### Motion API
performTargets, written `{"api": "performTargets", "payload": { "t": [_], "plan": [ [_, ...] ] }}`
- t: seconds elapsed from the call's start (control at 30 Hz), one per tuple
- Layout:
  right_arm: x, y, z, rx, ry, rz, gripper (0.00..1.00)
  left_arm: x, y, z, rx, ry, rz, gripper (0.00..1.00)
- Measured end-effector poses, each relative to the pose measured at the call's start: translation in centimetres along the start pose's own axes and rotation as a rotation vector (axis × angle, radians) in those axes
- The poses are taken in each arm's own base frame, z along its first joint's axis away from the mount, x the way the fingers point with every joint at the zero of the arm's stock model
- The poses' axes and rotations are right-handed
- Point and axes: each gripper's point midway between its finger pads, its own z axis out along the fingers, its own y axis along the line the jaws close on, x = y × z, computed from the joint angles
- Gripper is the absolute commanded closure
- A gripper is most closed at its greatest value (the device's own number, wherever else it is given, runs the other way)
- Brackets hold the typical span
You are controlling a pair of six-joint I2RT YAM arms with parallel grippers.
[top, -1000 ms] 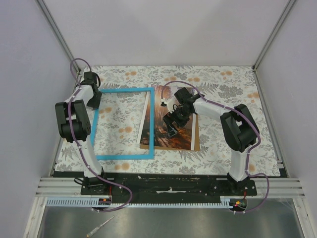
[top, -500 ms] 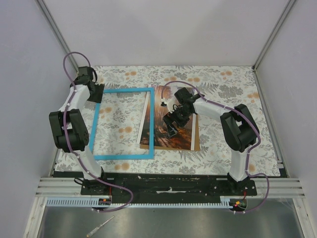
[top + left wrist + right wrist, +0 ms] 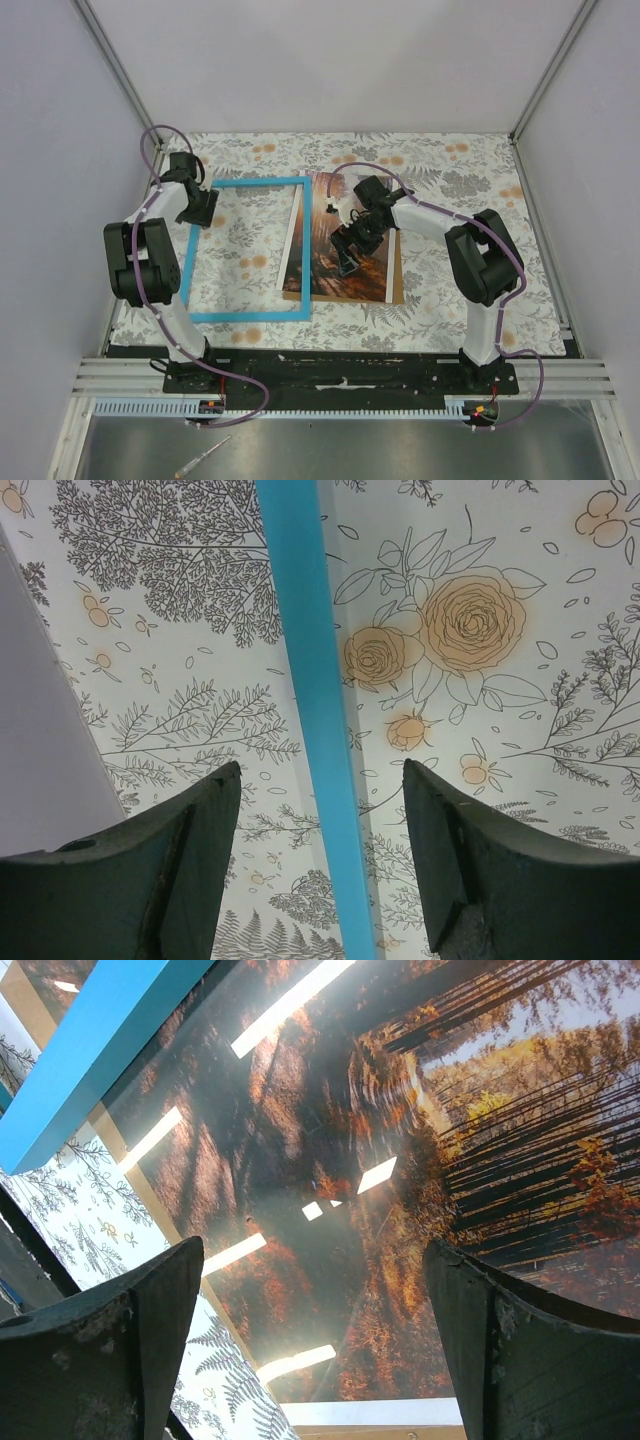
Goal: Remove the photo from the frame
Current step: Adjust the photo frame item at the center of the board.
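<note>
Left gripper (image 3: 322, 770): I see its jaws spread, nothing pinched, with one bar of the thin bright-blue rectangular frame (image 3: 310, 680) running beneath, between the fingers | Right gripper (image 3: 312, 1250): jaws wide apart, empty, with the glossy rectangular autumn-forest photo (image 3: 330, 1140) lying flat directly beneath, beside the frame.

Glossy on the photo (image 3: 330, 1160), mirroring bright patches of light. Smooth, matt blue on the frame (image 3: 315, 730). Matt, printed with line-drawn flowers, on the desk cover (image 3: 500, 730). Dull, scuffed dark plastic on the fingers (image 3: 130, 1360) of the right tool (image 3: 312, 1255).
</note>
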Motion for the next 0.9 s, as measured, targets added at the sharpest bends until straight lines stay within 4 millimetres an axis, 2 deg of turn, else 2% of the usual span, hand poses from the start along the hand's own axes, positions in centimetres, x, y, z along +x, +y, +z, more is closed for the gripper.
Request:
{"api": "performTargets", "payload": {
  "t": [0.17,0.63,0.9],
  "plan": [
    [0.1,-0.2,0.1,0.003,0.002,0.0,0.02,-0.1,0.4,0.3,-0.034,-0.009,0.001,0.27],
    [-0.2,-1.1,0.0,0.014,-0.002,-0.004,0.02,2.2,3.0,2.7,-0.198,0.084,0.025,0.27],
    [-0.3,-1.2,0.0,0.012,-0.005,0.002,0.02,2.0,5.9,3.4,-0.281,0.125,0.014,0.27]
  ]
}}
